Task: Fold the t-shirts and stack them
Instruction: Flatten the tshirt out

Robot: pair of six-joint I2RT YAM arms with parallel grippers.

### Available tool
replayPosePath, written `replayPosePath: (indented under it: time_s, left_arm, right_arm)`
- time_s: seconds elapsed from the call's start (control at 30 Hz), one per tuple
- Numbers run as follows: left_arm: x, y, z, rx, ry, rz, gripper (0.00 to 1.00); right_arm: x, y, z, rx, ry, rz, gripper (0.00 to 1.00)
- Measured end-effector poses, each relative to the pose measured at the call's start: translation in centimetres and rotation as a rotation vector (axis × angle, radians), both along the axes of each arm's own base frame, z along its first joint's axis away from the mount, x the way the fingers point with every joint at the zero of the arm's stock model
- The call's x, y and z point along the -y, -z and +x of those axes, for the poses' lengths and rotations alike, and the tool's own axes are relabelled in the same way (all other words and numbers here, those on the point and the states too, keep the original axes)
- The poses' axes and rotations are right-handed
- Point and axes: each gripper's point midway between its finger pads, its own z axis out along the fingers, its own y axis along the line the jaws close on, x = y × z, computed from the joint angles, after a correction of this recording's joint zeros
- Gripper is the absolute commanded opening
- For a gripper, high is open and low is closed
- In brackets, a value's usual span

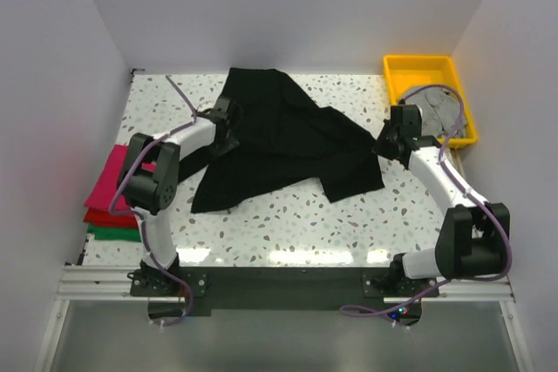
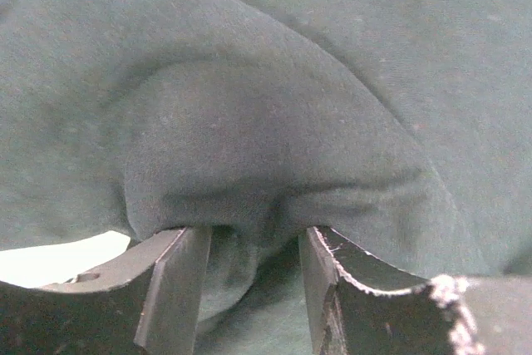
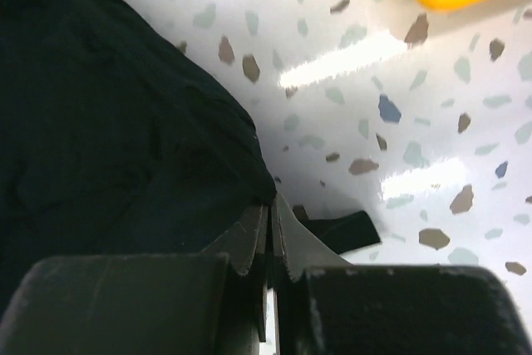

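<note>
The speckled tabletop (image 1: 288, 224) holds one big thing: the black t-shirt (image 1: 279, 141). It lies open and rumpled in the middle, with its long side running from the far left down to the near right. It sits between the two arms, so each arm is close to one side of it.

At the left edge is a folded pile: the magenta t-shirt (image 1: 113, 180) on top, then the red t-shirt (image 1: 103, 215), then the green t-shirt (image 1: 113, 233). The yellow tray (image 1: 397, 67) in the far right corner holds the grey t-shirt (image 1: 440, 111).

The left fingers (image 2: 179, 288) stand part way apart, around black cloth they have not yet gripped. The right fingers (image 3: 249, 243) are pressed together at the shirt's right edge and seem to nip it.

I see no words or labels.
</note>
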Motion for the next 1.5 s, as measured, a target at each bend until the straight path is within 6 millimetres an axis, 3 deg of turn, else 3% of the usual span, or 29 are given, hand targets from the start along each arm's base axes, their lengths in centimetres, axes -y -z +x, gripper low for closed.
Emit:
replayPosePath:
  time_s: [0.13,0.27,0.43,0.63,0.73,0.9,1.0,1.5]
  left_arm:
    - [-1.4,-0.3,2.1,-0.013,0.005,0.069,0.56]
    - [-1.9,-0.8,1.1,-0.035,0.035,0.095,0.65]
    - [-3.4,-3.0,-3.0,-0.028,0.046,0.093,0.91]
    - [-5.5,-7.8,-7.2,0.102,0.006,0.051,0.95]
    - [-6.3,-7.1,-10.2,0.11,-0.021,0.033,0.92]
    - [-7.6,-1.9,-16.4,-0.005,-0.081,0.014,0.85]
    - [-8.1,0.2,-18.7,-0.066,-0.11,0.001,0.82]
    - [-6.9,0.2,-16.5,0.023,-0.149,-0.091,0.45]
  right_arm:
    - [0.5,2.6,-2.8,-0.073,0.001,0.014,0.0]
    - [1.8,4.1,-4.1,-0.132,0.032,0.042,0.04]
    - [1.7,4.1,-4.1,-0.132,0.028,0.065,0.13]
    - [1.2,4.0,-4.1,-0.132,0.013,0.091,0.22]
    - [0.8,3.9,-4.1,-0.128,0.001,0.112,0.24]
    - [0.0,3.2,-4.3,-0.101,-0.015,0.149,0.26]
    - [-0.4,2.9,-4.5,-0.09,-0.029,0.168,0.26]
    - [-1.1,3.0,-5.0,-0.086,-0.058,0.203,0.28]
